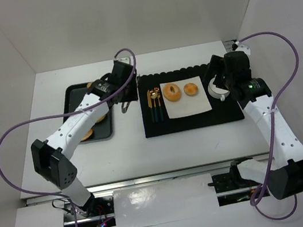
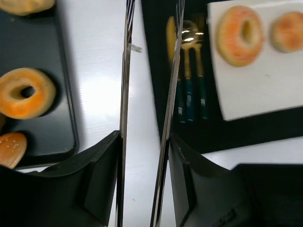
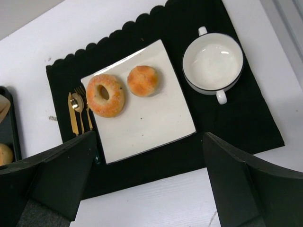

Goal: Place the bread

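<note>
Golden bagel (image 3: 105, 95), round roll (image 3: 142, 80) flat on plate (image 3: 154, 125).

My top cam sits above and behind the arm bases and looks down over the whole table (image 1: 146, 149), so that's my far, wide view. The left wrist cam is super close, aimed straight down at the white strip between the black tray (image 2: 42, 137) and the black placemat (image 2: 265, 130). The right wrist cam rides higher, looking down on the placemat with the two-handled bowl (image 3: 213, 64). All three catch the square plate (image 3: 147, 127), bagel (image 3: 113, 101), bun (image 3: 143, 80) and gold cutlery (image 3: 78, 113).
</note>
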